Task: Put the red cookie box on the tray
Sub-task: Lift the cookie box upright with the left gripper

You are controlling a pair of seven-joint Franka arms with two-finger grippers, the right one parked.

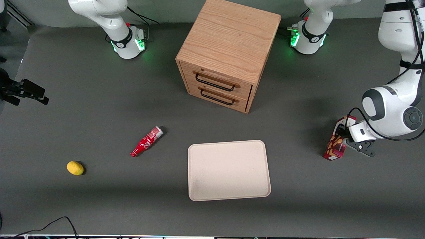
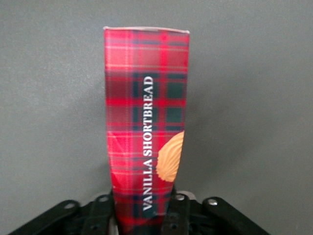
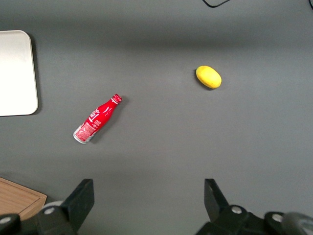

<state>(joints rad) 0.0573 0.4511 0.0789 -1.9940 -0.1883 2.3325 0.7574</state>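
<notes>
Red tartan cardboard fills the wrist view: the red cookie box (image 2: 146, 127) sits between the fingers (image 2: 178, 215) of the left arm's gripper (image 1: 342, 134), which are closed on its broad faces near its middle, so you have it in hand. From the front the box (image 1: 337, 142) is close to the bench's edge at the working arm's end, tilted, its lower end at or just above the grey surface; you cannot tell which.

For this step, raise it enough that the hanging end clears the low rim of the tray (image 1: 229, 196), then carry it sideways toward the middle of the bench. You grip near the box's centre, but it may still swing or slip; move smoothly and keep the squeeze steady. Lower it over the tray's bare middle, laying the long face flat, and release only once it rests.

The bench (image 1: 99, 99) is a plain dark grey mat. A wooden drawer cabinet (image 1: 229, 53) stands farther from the front camera than the tray, clear of your path. A small red bottle (image 1: 146, 141) and a yellow lemon (image 1: 75, 168) lie toward the parked arm's end
</notes>
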